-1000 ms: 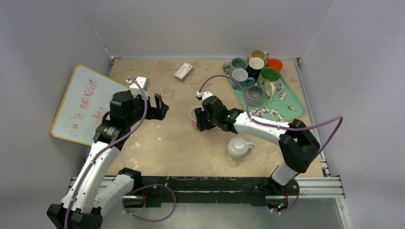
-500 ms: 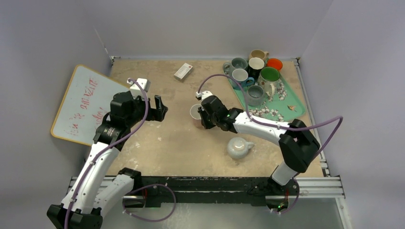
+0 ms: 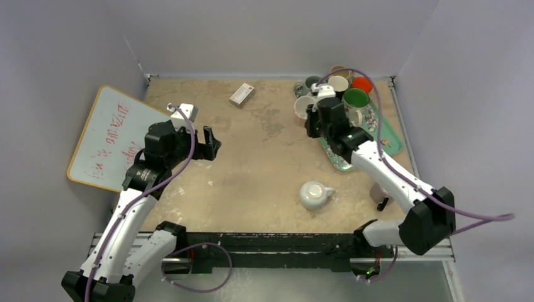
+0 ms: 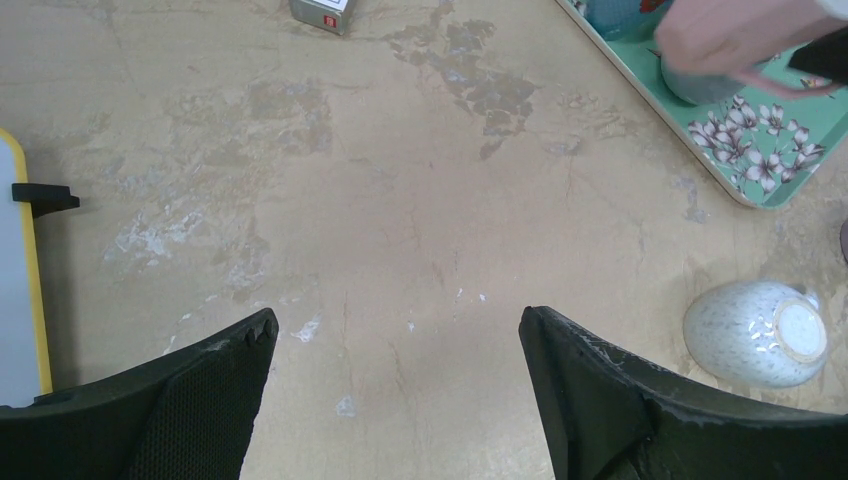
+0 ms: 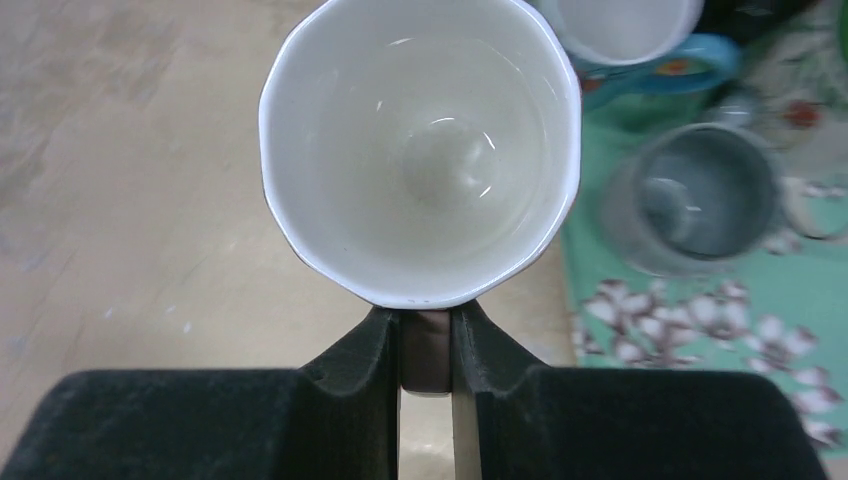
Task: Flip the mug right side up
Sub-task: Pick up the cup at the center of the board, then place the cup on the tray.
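**Right hand.** I see the right hand [image 5: 425,342] closed on the handle of the white mug [image 5: 420,160]. Both fingers press the handle's sides, leaving only a narrow gap between them. The mug's open mouth faces the wrist camera, and the inside looks empty and glossy. In the top view the mouth also shows from above, so I read this mug as right side up. It hangs at the left edge of the green flowered tray [image 3: 393,130], with bare counter [image 3: 252,176] on one side of it and tray on the other. The mug does not rest on a surface but hangs in the air.

**Left hand.** The left hand [image 4: 395,320] stands wide open and holds nothing. It hovers over the left part of the counter, near the whiteboard [image 3: 107,138] and well apart from every mug.

**Second mug.** A speckled mug [image 3: 313,194] stands on the counter toward the near edge, between the two arms. Its base faces up and its handle points right. Neither hand touches it.

**Other items.**
- The tray holds several upright mugs. These include a grey mug [image 5: 690,200] just beside the white mug and a mug with a green inside [image 3: 356,99] behind the right hand.
- A small box [image 3: 242,94] lies near the far edge of the counter.
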Controlling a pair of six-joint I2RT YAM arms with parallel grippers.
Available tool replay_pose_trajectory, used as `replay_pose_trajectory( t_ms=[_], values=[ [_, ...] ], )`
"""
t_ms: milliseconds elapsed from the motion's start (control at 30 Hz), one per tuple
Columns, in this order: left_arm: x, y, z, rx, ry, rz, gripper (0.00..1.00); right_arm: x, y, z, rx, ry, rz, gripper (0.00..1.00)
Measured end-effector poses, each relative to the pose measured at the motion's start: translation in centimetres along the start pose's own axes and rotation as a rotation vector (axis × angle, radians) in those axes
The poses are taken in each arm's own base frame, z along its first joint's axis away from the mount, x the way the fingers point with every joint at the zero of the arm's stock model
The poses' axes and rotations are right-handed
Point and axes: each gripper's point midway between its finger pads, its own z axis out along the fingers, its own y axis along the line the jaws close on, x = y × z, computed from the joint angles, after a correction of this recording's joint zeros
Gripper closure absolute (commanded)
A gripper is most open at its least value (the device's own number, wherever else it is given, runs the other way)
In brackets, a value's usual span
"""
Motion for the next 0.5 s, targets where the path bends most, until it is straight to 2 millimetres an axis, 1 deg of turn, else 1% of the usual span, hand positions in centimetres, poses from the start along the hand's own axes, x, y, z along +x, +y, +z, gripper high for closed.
replay_pose_trajectory(
  t_ms=[67, 100, 133, 167, 200, 267, 300, 500],
  values=[
    [0.0, 0.0, 0.0, 0.0, 0.0, 0.0, 0.1, -1.2, -2.4, -0.6, 0.062, -0.037, 0.014, 1.0],
    [0.0, 0.0, 0.0, 0.0, 0.0, 0.0, 0.1, -1.9, -4.2, -1.0, 0.108, -0.059, 0.024, 1.0],
    [0.0, 0.0, 0.0, 0.0, 0.0, 0.0, 0.1, -2.3, -5.2, -1.3, 0.137, -0.072, 0.027, 1.0],
    [0.0, 0.0, 0.0, 0.0, 0.0, 0.0, 0.1, -2.9, -7.0, -1.7, 0.187, -0.089, 0.035, 1.0],
    [0.0, 0.0, 0.0, 0.0, 0.0, 0.0, 0.1, -3.1, -8.1, -2.0, 0.22, -0.097, 0.037, 1.0],
    [0.0, 0.0, 0.0, 0.001, 0.0, 0.0, 0.1, -3.5, -10.3, -2.5, 0.283, -0.108, 0.042, 1.0],
    [0.0, 0.0, 0.0, 0.001, 0.0, 0.0, 0.1, -3.6, -12.0, -2.7, 0.321, -0.109, 0.052, 1.0],
    [0.0, 0.0, 0.0, 0.002, 0.0, 0.0, 0.1, -3.5, -18.9, -4.4, 0.477, -0.112, 0.118, 1.0]
  ],
)
